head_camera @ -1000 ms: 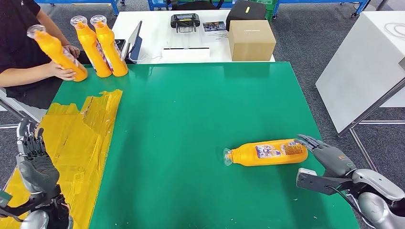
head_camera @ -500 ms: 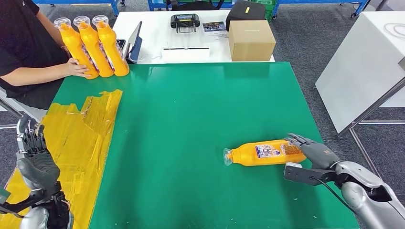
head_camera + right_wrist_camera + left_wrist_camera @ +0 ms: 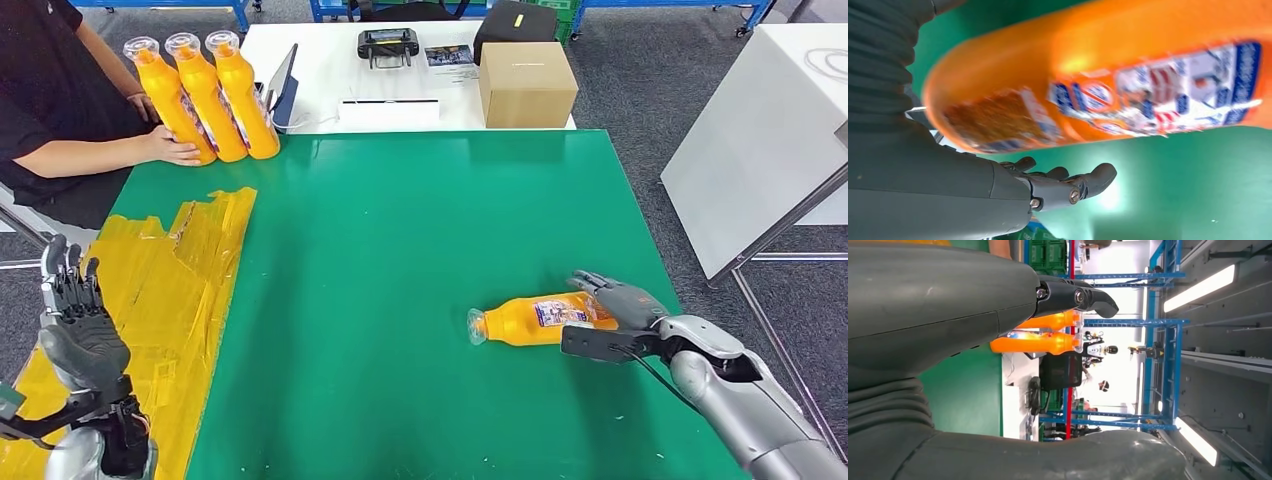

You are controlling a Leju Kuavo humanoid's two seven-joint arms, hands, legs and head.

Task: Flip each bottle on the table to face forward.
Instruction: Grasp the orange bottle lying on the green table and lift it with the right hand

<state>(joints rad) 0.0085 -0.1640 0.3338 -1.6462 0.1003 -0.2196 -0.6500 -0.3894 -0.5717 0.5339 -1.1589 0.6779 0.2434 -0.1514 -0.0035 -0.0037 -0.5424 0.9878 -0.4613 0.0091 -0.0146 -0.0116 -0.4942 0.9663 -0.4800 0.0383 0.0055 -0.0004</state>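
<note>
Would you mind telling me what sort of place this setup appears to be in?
Probably an industrial lab or workshop used as a robot test area: blue metal racking under long strip lights, grey carpet, and a green work table with a cardboard box beside it.

One bottle [image 3: 540, 319] lies on its side on the surface [image 3: 400, 220], near-right part, cap toward my left. My right hand [image 3: 620, 303] is at its base end, fingers over it. My left hand [image 3: 80, 335] is raised at the near-left edge, over the taped sheet [image 3: 170, 300] covering the surface's left strip. Three bottles [image 3: 205, 95] stand side by side at the far-left corner, a person's hand [image 3: 175, 150] against them. Behind the surface sits another table [image 3: 330, 65] with a box [image 3: 525, 85] on its right part.
</note>
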